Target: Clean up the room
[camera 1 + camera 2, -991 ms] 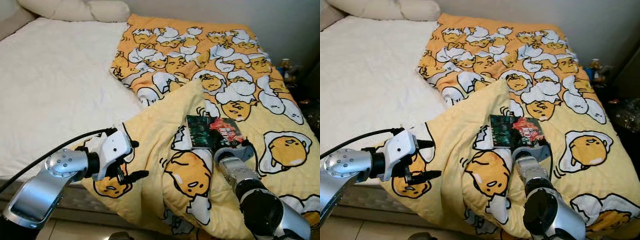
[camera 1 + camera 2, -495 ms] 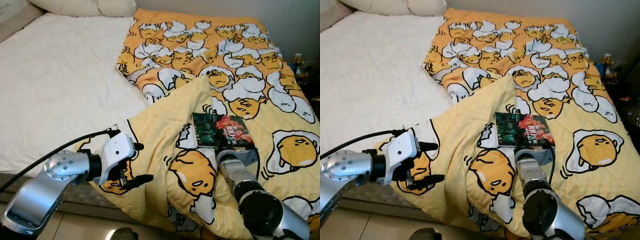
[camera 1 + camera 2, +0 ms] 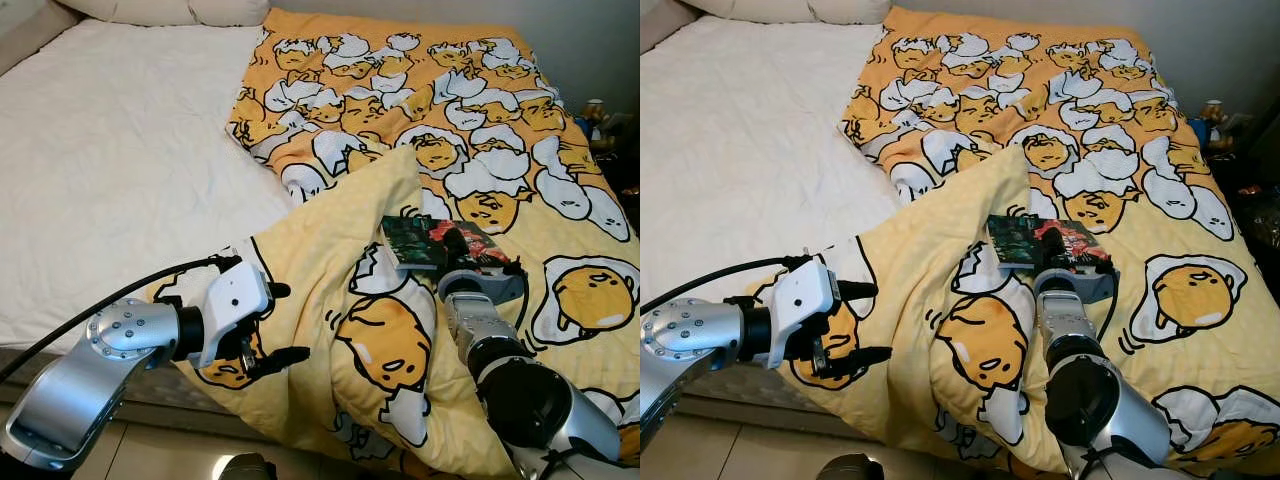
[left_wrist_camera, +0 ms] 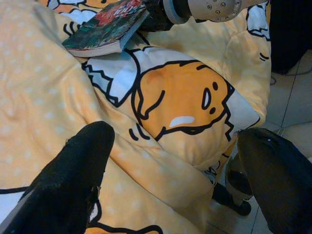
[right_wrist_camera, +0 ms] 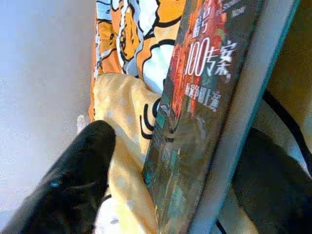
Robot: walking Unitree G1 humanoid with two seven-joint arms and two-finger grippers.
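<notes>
Lying on a soft, rumpled yellow quilt (image 3: 330,260) covering the bed (image 3: 110,170): a flat glossy book (image 3: 436,243). Open around its near edge, right hand (image 3: 455,247). Hovering spread beside the quilt's corner, left hand (image 3: 282,322).

A home bedroom.
A wide bed with a white quilted mattress cover (image 3: 110,150) fills the frame, cream pillows (image 3: 170,10) at upper left, a yellow cartoon-egg print blanket (image 3: 450,140) across the right.

Book (image 3: 437,241) lies on blanket (image 3: 330,270), on bed (image 3: 110,170).
</notes>
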